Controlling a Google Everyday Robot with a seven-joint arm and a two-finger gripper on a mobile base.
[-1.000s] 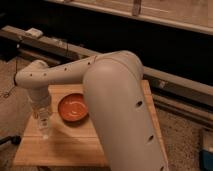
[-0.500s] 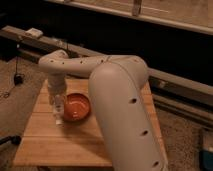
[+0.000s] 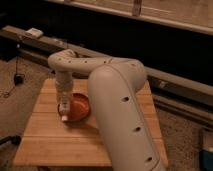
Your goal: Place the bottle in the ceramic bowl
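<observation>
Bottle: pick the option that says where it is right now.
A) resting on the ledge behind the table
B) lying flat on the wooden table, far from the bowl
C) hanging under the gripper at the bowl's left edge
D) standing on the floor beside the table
C: the white bottle hangs below the gripper, at the left edge of the orange bowl on the wooden table.

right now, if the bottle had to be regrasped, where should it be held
Hold the bottle around its slim middle, coming from straight above. It hangs upright under the end effector at the left rim of the ceramic bowl, so a top-down pinch across the narrow body probably suits it best.
</observation>
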